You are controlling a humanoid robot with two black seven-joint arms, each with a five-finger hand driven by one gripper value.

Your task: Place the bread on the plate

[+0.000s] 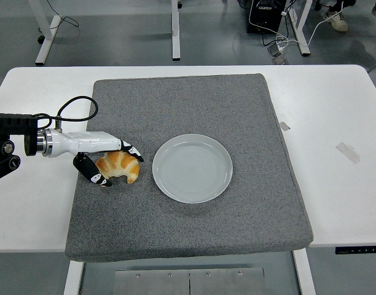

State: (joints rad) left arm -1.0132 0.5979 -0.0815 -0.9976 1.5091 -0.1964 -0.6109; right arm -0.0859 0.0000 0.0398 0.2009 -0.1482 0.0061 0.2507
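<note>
A golden croissant point(120, 163) lies on the grey mat point(194, 104), just left of the empty white plate point(192, 168). My left hand point(121, 170) reaches in from the left edge and wraps the croissant. Its upper fingers point(130, 149) lie over the top of the bread, and the thumb point(96, 177) presses at its lower left end. The bread still rests on the mat, a few centimetres from the plate's rim. The right arm is out of view.
The mat covers the middle of the white table point(335, 110). A black cable point(77, 101) loops behind my left wrist. Two bits of tape point(348, 152) stick to the table at the right. Desk legs and cables stand on the floor beyond.
</note>
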